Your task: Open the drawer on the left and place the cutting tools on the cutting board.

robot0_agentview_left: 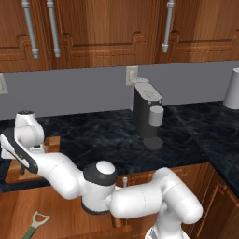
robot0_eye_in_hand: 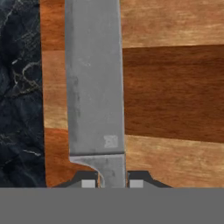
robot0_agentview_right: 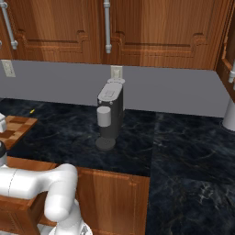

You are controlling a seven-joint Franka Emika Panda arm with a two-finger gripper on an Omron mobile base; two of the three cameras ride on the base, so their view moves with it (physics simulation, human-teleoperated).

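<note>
Grey steel fills part of what my hand camera sees: the small knife with the grey blade [robot0_eye_in_hand: 94, 87] is pinched in my end effector [robot0_eye_in_hand: 112, 183], finger pads tight on either side of the blade's base, so I'm holding it and nothing else. Under it is the rectangular checkered cutting board of light and dark brown wood blocks [robot0_eye_in_hand: 170, 92], with the black marbled tabletop [robot0_eye_in_hand: 19, 87] just past the board's edge.

From the left base camera my hand sits right over that board [robot0_agentview_left: 52, 142] at the counter's left end, so I reckon the step is setting the knife down.

To do it well I'd nudge toward the dark middle blocks first. The blade runs close to the board's edge, and letting go here might leave it half hanging over the marble. Then go low until the blade is lying on the wood, part the fingers gently, and lift straight away so nothing drags it.

The green-handled peeler with the pale metal head [robot0_agentview_left: 35, 225] is lying down in the open reddish-brown wooden drawer [robot0_agentview_left: 70, 219], so that one's next. Can't see the drawer's handle from here.
</note>
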